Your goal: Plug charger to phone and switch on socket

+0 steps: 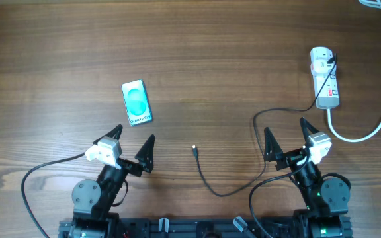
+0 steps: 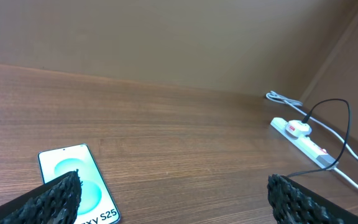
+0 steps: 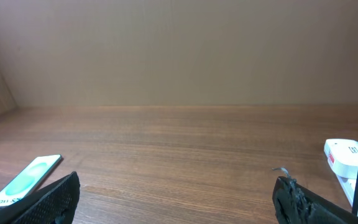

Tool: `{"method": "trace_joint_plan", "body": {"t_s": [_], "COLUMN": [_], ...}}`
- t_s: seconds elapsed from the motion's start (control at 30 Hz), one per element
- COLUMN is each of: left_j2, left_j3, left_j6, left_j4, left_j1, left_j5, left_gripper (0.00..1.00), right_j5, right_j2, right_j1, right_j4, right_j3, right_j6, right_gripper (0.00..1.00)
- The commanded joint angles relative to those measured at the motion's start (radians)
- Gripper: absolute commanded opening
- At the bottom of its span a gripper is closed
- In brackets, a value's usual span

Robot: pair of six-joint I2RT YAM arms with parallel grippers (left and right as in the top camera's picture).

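Wooden table (image 2: pixel 179 118), phone (image 2: pixel 82 180) labelled "S25"

The table (image 1: pixel 190 53) is lit evenly and softly from above in the overhead view. No hard shadows are cast, and only faint dark fringes are seen along the lower edge. The wood grain is rendered sharply across the frame, with no marked bending at the edges. The socket (image 1: pixel 325 79) at the upper right is shown nearly blown out. The phone (image 1: pixel 137 103) screen stands out brightly without glare. In both wrist views a dimmer, warmer tone is seen. There the gripper fingers (image 2: pixel 55 198) in the lower corners are rendered slightly soft, and the far wall (image 2: pixel 166 31) is shown flat and hazy.
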Motion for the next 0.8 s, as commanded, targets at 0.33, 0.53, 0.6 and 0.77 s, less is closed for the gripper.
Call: {"method": "trace_joint_plan", "body": {"t_s": [0.33,0.53,0.6,0.77], "left_j2": [-0.004,0.22,0.384,0.901], "left_j3": [0.041,0.501,0.746,1.599], "left_j6": [-0.019,-0.168,-0.167,-0.012], "left_j4": [-0.024,-0.344,-0.507,-1.121], "left_j1": [0.008,0.008,0.008,0.008], "left_j5": [-0.005,-0.041,-0.03,0.02], "left_gripper": [1.0,1.0,1.0,1.0], "right_j5": [0.006,0.006,0.006,0.006], "right_j2": [-0.009,-0.009,-0.009,-0.009], "right_j1": [-0.003,-0.003,-0.003,-0.003], "right_j4": [0.003,0.003,0.003,0.003], "right_j3": [-0.001,-0.001,-0.001,-0.001], "right_j6": [0.019,0.019,0.02,0.019], "right_gripper": [1.0,1.0,1.0,1.0]}}
